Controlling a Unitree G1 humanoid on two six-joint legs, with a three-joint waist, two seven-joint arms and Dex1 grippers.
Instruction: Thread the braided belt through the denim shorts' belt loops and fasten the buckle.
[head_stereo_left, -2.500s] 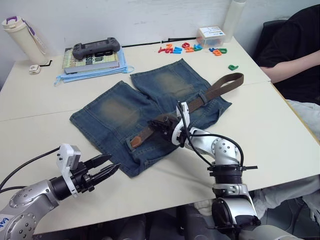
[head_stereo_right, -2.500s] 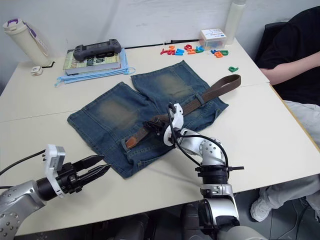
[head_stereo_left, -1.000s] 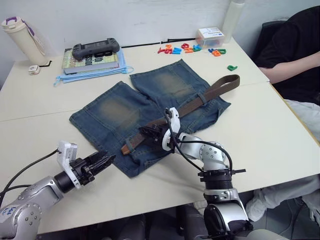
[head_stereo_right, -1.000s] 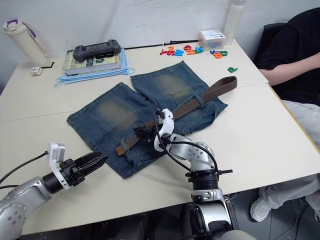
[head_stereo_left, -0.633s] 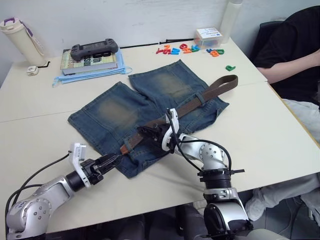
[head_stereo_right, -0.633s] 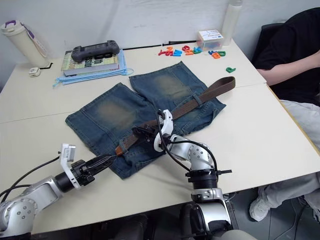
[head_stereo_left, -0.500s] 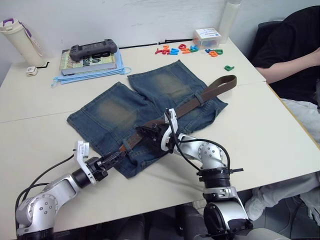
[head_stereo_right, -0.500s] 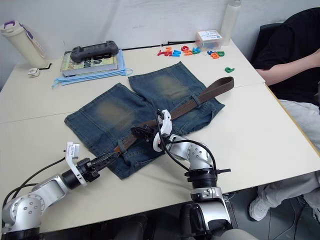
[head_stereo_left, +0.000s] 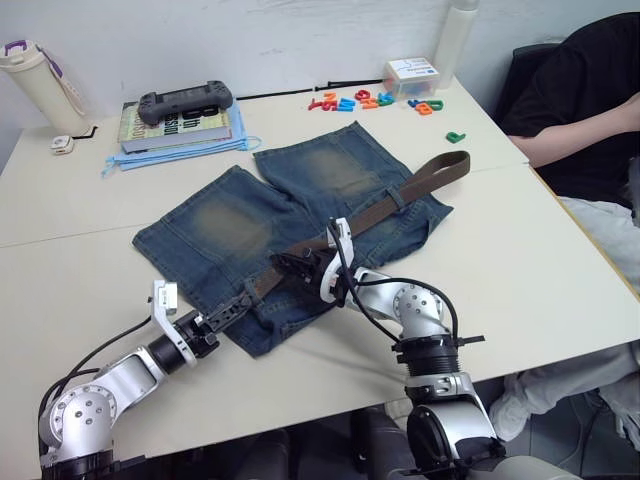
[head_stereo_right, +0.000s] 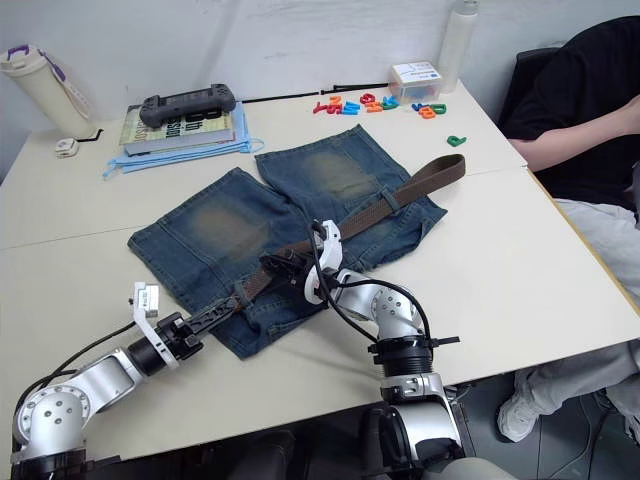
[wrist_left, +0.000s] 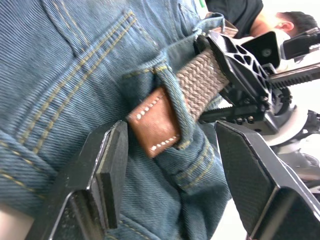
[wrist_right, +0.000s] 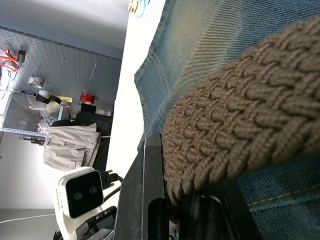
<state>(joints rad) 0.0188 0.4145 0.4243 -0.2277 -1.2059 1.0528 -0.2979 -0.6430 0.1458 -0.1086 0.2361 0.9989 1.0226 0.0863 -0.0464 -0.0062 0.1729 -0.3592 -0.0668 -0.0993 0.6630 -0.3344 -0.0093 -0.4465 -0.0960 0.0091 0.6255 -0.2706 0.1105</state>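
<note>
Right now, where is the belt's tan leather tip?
In the left wrist view, the tan leather tip pokes out of a belt loop, between the open left gripper fingers.

I see the denim shorts (head_stereo_left: 290, 215) spread flat at the middle of the table (head_stereo_left: 560, 260), waistband toward me. The braided belt (head_stereo_left: 400, 195) lies diagonally across them — its tip (wrist_left: 152, 129) poking out of a belt loop (wrist_left: 172, 100) near the waistband, its far end looping past the shorts' right edge. Behind the shorts to the left sits a stack of books (head_stereo_left: 180, 122) with a game controller (head_stereo_left: 185, 98) on top; toy letters (head_stereo_left: 375, 100) lie behind to the right.
</note>
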